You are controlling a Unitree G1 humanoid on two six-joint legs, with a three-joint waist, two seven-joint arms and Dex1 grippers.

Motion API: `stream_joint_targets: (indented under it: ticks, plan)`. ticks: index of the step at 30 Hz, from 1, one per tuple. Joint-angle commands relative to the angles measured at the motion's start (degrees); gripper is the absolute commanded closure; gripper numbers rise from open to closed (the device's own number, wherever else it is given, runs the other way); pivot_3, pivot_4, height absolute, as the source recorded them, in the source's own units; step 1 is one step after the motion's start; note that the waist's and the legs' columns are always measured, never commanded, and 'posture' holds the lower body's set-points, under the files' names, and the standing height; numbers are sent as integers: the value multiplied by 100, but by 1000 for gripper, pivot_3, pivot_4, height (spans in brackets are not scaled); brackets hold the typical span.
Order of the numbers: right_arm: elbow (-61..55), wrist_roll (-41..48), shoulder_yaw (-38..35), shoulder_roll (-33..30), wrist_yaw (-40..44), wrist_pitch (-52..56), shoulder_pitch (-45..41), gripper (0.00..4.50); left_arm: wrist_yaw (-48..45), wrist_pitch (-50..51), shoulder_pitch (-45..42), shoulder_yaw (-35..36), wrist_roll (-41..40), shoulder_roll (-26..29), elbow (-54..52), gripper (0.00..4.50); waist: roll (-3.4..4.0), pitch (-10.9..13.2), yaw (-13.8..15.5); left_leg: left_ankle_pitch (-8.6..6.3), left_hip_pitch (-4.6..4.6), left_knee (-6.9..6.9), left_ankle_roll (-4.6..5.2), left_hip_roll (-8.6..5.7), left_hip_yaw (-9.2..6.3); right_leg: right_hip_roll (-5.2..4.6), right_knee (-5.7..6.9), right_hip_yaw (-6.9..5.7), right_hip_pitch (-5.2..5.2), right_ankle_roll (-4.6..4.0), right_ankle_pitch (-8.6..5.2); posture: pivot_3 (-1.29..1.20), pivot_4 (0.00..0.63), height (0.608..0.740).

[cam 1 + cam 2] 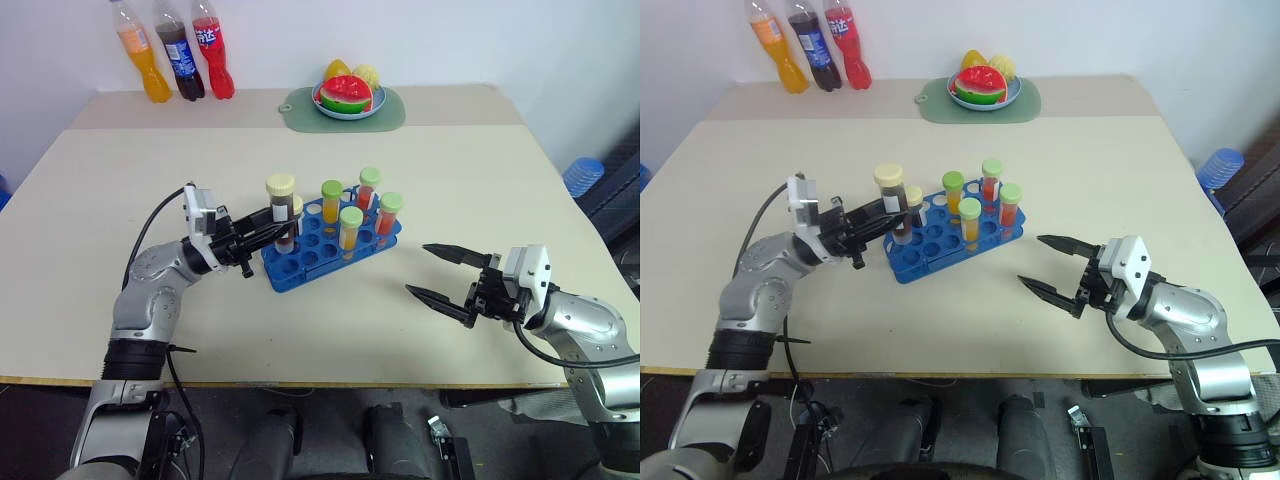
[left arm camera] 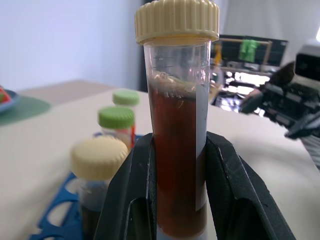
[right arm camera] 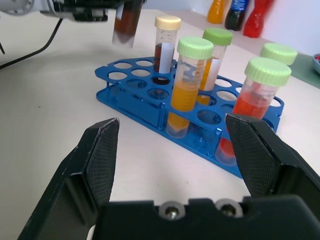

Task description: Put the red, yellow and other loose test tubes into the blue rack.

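My left gripper [image 1: 276, 228] is shut on a loose test tube [image 1: 281, 208] with dark brown liquid and a cream cap. The tube stands upright between the black fingers [image 2: 131, 200], just above the left end of the blue rack [image 1: 318, 264]. Standing in the rack are a second brown tube with a cream cap [image 3: 165, 42], two yellow-orange tubes with green caps [image 1: 350, 230] and two red tubes with green caps [image 1: 388, 214]. To the right of the rack, my right gripper [image 1: 440, 272] hovers over the table, open and holding nothing.
Three big soda bottles [image 1: 180, 50] stand at the back left of the table. A green mat with a fruit plate [image 1: 345, 100] lies at the back middle. A black cable [image 1: 150, 235] loops beside my left arm. A blue object [image 1: 583, 175] sits off the table's right edge.
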Motion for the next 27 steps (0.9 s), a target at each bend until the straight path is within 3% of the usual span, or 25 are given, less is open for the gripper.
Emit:
stream_joint_targets:
  ticks: [1, 9, 15, 21, 27]
  plan:
    - [-322, 4, -152, 56, -127, -103, 69, 774, -332, -88, -78, -186, 109, -61, 22, 3746, 0, 0, -10, 0, 0, 0, 0, 0, 0, 0, 0, 0, 0, 0, 0, 0, 150, 740]
    - [-480, 14, -154, 61, -237, -86, 210, 774, 251, 361, 206, -500, 308, -91, -1210, 3746, 0, 0, -23, 0, 1, -1, 0, 3, -18, 2, 3, 0, -1, 0, 0, 0, 150, 740]
    - [-526, 23, -136, 67, -274, -78, 249, 774, 672, 509, 315, -532, 581, 12, -1501, 3746, 0, 0, -14, 0, 1, 0, 0, 3, -20, 2, 2, 0, 0, 0, 0, 0, 150, 740]
    - [-445, -5, -69, 104, -262, -109, 198, 774, 1109, 293, 372, -472, 994, 59, -1169, 3746, 0, 0, -6, 0, 2, -1, 1, 3, -20, 3, 2, 0, 0, 0, 0, 0, 150, 740]
    - [-343, -15, -14, 133, -218, -131, 82, 774, 1177, -223, -240, -423, 1274, -20, 154, 3746, -1, 0, 19, -1, 4, 5, 1, 0, -16, 3, 2, -2, 6, 1, 0, 0, 150, 740]
